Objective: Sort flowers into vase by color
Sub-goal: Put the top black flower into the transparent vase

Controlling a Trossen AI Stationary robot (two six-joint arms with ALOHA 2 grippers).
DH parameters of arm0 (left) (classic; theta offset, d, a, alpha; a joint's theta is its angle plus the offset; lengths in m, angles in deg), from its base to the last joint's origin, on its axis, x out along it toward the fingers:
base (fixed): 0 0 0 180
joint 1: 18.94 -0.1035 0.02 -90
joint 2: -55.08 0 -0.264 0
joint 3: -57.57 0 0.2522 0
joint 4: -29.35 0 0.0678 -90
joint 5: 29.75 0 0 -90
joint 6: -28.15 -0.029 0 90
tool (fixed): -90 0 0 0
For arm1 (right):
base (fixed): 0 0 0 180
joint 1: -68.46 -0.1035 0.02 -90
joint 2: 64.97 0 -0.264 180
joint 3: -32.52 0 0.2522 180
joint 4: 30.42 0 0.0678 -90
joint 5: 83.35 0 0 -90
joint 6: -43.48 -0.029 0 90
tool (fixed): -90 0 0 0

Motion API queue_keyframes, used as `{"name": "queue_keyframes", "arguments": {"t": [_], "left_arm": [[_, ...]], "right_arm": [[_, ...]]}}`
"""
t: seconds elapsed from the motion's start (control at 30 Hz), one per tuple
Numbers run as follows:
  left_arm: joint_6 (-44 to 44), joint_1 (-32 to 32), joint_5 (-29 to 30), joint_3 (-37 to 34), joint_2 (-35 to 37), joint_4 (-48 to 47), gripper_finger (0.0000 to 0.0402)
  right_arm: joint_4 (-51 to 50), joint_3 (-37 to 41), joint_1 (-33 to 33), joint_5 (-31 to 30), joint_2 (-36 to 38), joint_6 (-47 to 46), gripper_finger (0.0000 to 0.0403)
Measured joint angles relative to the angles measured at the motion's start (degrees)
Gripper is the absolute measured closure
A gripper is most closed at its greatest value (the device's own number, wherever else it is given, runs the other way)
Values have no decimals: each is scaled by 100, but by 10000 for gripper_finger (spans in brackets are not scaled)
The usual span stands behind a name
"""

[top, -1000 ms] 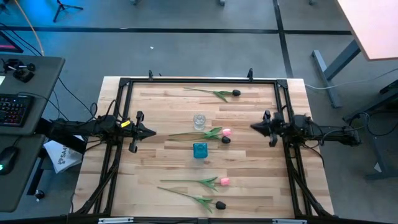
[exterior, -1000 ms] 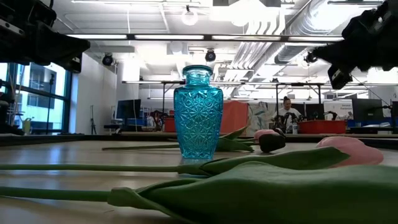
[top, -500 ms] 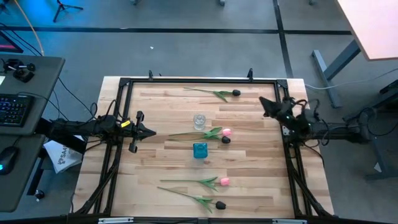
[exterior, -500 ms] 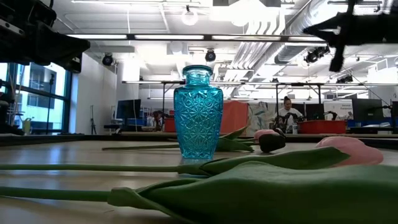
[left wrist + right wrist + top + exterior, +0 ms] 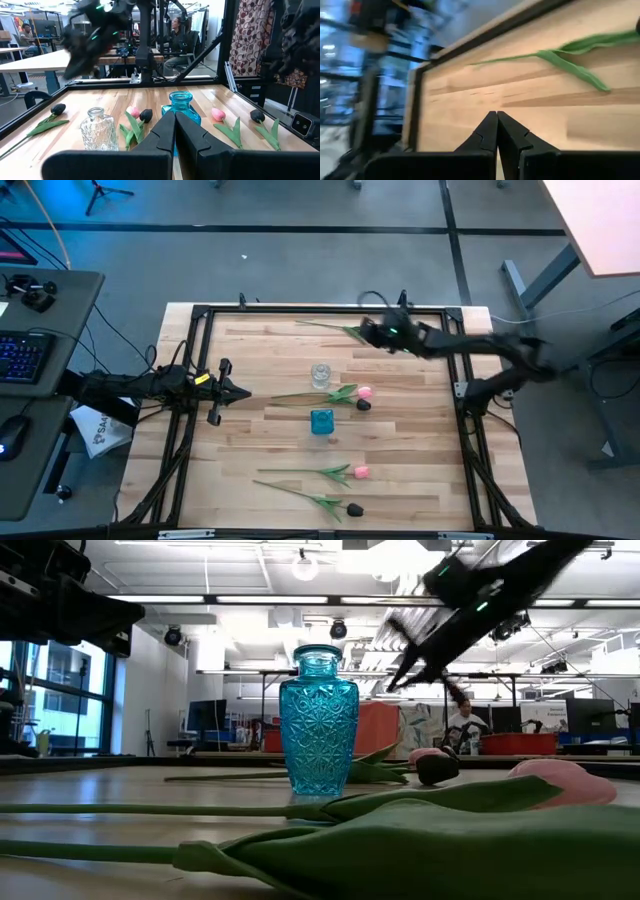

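From above, the right gripper (image 5: 366, 332) hangs over the far edge of the table (image 5: 250, 430), above a dark tulip (image 5: 345, 330), fingers pressed together. The left gripper (image 5: 243, 393) waits at the left edge, shut too. A pink and dark pair (image 5: 345, 394) lies mid-table between the clear vase (image 5: 320, 374) and blue vase (image 5: 321, 421); a pink tulip (image 5: 345, 472) and another dark tulip (image 5: 335, 505) lie toward the near edge. Low down, the blue vase (image 5: 318, 721) stands upright. The right wrist view shows a green leaf (image 5: 580, 70) on wood.

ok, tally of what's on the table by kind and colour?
Dark-headed tulips: 3 — far edge, middle, near edge
Pink tulips: 2 — middle, near
Blue glass vase: 1
Clear glass vase: 1
Total: 7; no tulip is in either vase.
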Motion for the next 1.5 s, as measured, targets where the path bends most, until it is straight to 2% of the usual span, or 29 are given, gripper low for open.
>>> {"name": "queue_keyframes", "arguments": {"t": [0.1, 0.2, 0.37, 0.5, 0.6, 0.7, 0.87, 1.0, 1.13, 1.3, 1.5], "left_arm": [[-1, 0, -2, 1, 0, 0, 401], [0, 0, -1, 1, -1, 0, 401], [-2, 0, 0, 1, -1, 0, 401], [-1, 0, 0, 1, -1, 2, 401], [-2, 0, -2, 1, 2, 2, 401], [-1, 0, 0, 0, 0, 2, 401], [1, 0, 0, 1, 1, 0, 401], [0, 0, 0, 1, 1, 2, 401], [-1, 0, 0, 1, 1, 1, 401], [-1, 0, 0, 1, -1, 0, 401], [-2, 0, -2, 1, -1, 2, 401]], "right_arm": [[-12, -699, 72, 308, -850, 50, 386], [-413, -1493, 64, 394, -1484, 164, 350], [-2420, -3127, 145, 396, -2266, 1065, 273], [-4063, -4509, 409, 511, -2814, 2498, 221], [-5074, -5576, 694, 837, -3318, 3786, 198], [-6160, -6568, 958, 1073, -3929, 4604, 191], [-7270, -7780, 1173, 1077, -4723, 6491, 192], [-7560, -8239, 1156, 926, -5196, 7818, 192], [-7532, -8320, 1121, 886, -5457, 8529, 192], [-7534, -8320, 1087, 472, -5649, 8949, 192], [-7532, -8317, 1089, 479, -5828, 9311, 192]]}}
